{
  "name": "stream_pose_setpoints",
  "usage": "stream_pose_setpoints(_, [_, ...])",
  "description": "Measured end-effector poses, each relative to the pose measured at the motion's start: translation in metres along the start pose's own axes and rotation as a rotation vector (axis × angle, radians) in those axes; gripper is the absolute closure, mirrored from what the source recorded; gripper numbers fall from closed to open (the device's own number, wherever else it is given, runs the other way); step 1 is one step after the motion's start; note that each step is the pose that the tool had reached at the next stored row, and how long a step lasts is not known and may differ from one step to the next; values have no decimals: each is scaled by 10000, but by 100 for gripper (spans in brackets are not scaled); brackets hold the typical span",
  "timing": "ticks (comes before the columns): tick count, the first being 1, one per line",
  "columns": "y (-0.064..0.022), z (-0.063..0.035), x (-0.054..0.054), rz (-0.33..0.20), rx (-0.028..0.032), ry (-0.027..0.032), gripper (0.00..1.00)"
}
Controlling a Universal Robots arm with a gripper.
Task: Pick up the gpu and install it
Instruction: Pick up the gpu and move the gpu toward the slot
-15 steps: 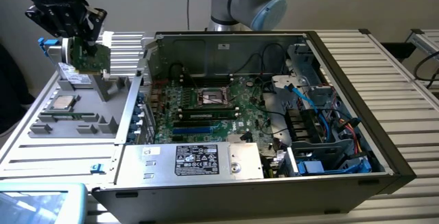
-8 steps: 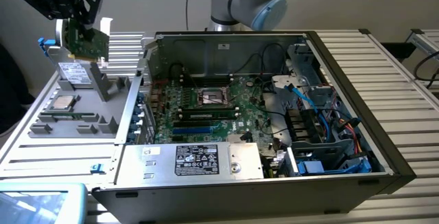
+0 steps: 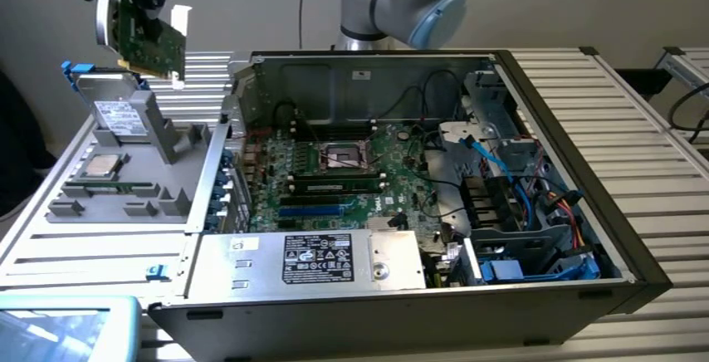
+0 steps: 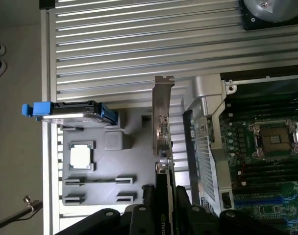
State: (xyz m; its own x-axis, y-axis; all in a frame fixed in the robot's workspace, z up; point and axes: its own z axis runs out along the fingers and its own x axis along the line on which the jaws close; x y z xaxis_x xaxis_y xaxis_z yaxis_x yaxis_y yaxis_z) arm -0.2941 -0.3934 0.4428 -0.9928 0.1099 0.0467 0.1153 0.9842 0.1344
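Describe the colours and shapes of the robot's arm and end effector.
The arm is made of rounded silver-grey joints with light blue caps. The end effector is matte black, with blocky, angular parts.

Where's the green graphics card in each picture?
Exterior view: the gpu hangs in the air at the exterior view's upper left, above the grey tray.
Wrist view: the gpu is seen edge-on, between the grey tray and the computer case.
Shared landmark: the silver chip on the tray.
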Motion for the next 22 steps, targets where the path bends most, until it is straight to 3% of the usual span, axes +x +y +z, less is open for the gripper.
stream_pose_setpoints(8, [37,-374,-218,5,4,36,71])
stream_pose_setpoints(16, [29,-754,-507,14,9,99,71])
stream_pose_setpoints(22, [-31,-809,-771,21,16,161,71])
